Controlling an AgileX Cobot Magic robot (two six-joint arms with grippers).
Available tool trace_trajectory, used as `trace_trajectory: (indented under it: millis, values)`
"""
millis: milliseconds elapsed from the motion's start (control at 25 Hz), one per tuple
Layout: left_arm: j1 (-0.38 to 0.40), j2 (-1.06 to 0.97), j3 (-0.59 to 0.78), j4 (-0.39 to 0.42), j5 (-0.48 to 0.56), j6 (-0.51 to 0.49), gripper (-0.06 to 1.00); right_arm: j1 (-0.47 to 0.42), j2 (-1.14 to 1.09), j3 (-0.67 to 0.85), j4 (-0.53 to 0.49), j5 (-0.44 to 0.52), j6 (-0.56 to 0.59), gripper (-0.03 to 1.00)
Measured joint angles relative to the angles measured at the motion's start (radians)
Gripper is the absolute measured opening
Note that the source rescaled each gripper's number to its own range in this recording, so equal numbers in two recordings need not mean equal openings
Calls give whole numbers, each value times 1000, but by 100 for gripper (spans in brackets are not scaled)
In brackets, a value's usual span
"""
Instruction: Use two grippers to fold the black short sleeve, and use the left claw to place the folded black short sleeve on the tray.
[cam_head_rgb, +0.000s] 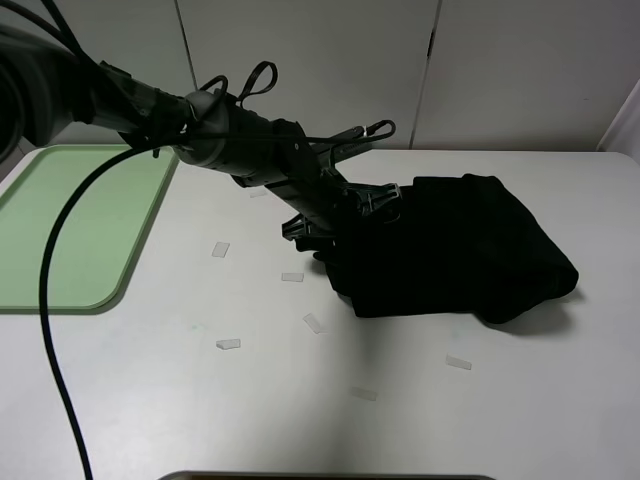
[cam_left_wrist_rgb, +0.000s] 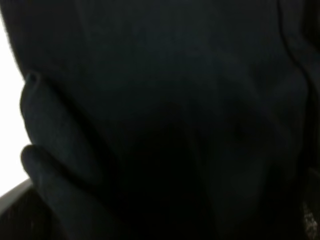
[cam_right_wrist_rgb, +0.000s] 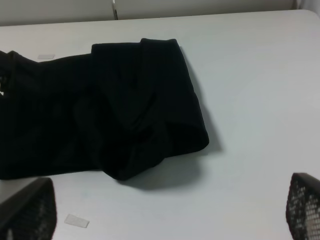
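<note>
Black short sleeve (cam_head_rgb: 455, 250) lies on the white table (cam_head_rgb: 150, 400) as a folded, lumpy bundle, roughly rectangular; layers overlap, edges rounded and puffy rather than pressed flat; no print or marking visible on the cloth.

Left gripper (cam_head_rgb: 342, 222) sits at the bundle's edge, touching the cloth; the garment spreads out beyond its tip, on the side away from the arm; its own camera shows only black cloth close up, with soft folds; the jaws are wide apart.

Right gripper (cam_right_wrist_rgb: 170, 200) is spread wide and holds nothing; dark fingers (cam_right_wrist_rgb: 30, 210) sit at either side; the garment lies ahead of it, apart from the fingertips; the corner nearest it bulges in one thick curled fold.

Green tray (cam_head_rgb: 70, 240) lies behind the left gripper, back along the arm, well apart from the garment; small tape scraps (cam_head_rgb: 222, 249) are scattered on the table near the left gripper.
</note>
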Motion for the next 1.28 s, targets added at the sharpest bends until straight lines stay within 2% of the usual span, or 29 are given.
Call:
trace_trajectory:
  millis: [360,760,880,1000,1240,1280]
  values:
    - [-10,24,-11,15,0,4,91,0,0,0,0,0,0,100]
    - [-14,48,-22,15,11,10,88,0,0,0,0,0,0,100]
    - [-14,50,-22,18,13,16,83,0,0,0,0,0,0,100]
    - [-13,52,-22,19,14,16,66,0,0,0,0,0,0,100]
    - [-13,67,-22,6,18,9,17,0,0,0,0,0,0,100]
    - [-13,70,-22,3,19,7,12,0,0,0,0,0,0,100]
